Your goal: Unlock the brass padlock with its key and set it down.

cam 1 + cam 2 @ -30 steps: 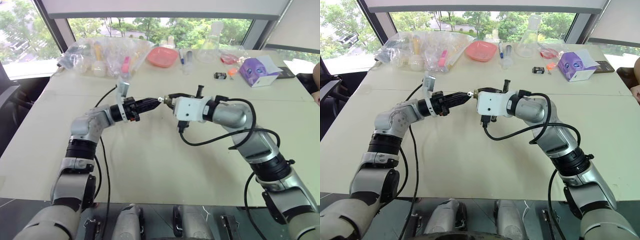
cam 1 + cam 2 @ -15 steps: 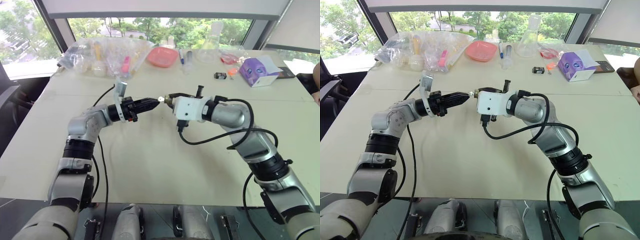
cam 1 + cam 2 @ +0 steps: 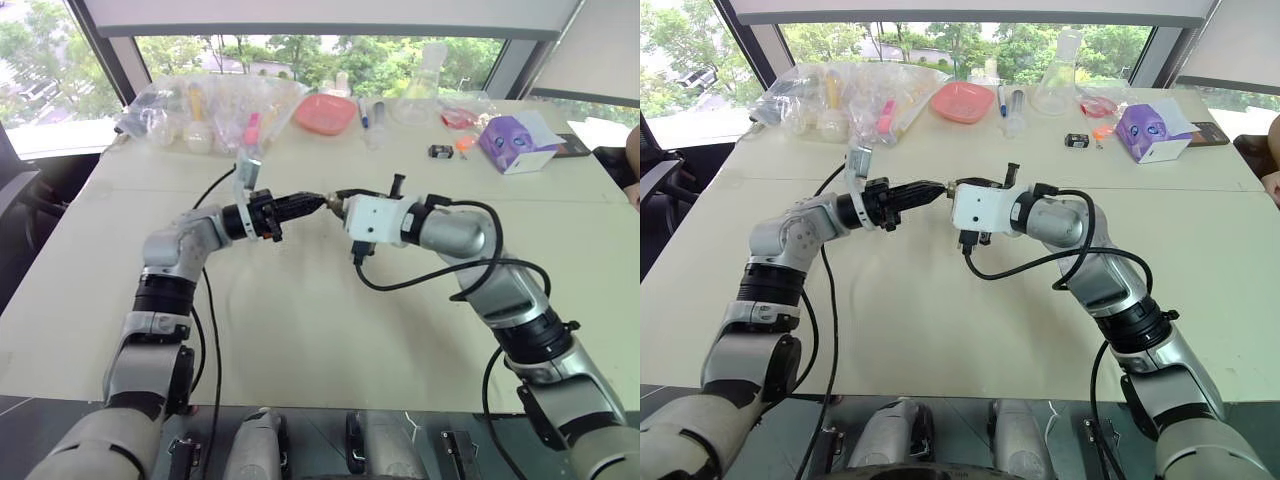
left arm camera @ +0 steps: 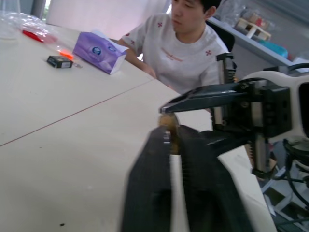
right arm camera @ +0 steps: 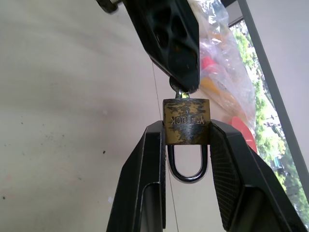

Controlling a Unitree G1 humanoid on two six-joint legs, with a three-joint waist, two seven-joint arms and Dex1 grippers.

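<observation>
"What is the room like?"
"A big pale surface [image 3: 300, 330] fills it. Wide windows [image 3: 300, 50] behind it show green trees [image 3: 1020, 45] and bright daylight."
"Anything else?"
"A black chair [image 3: 20, 190] stands beside the surface, and a shelf [image 4: 260, 36] runs along the wall."

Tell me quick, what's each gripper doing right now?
Left gripper: shut on the key in the brass padlock.
Right gripper: shut on the brass padlock's body.

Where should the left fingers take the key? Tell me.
By the key's bow, the end sticking out of the padlock opposite the shackle. Come straight along the keyway, facing the right gripper, which clamps the body's sides.
</observation>
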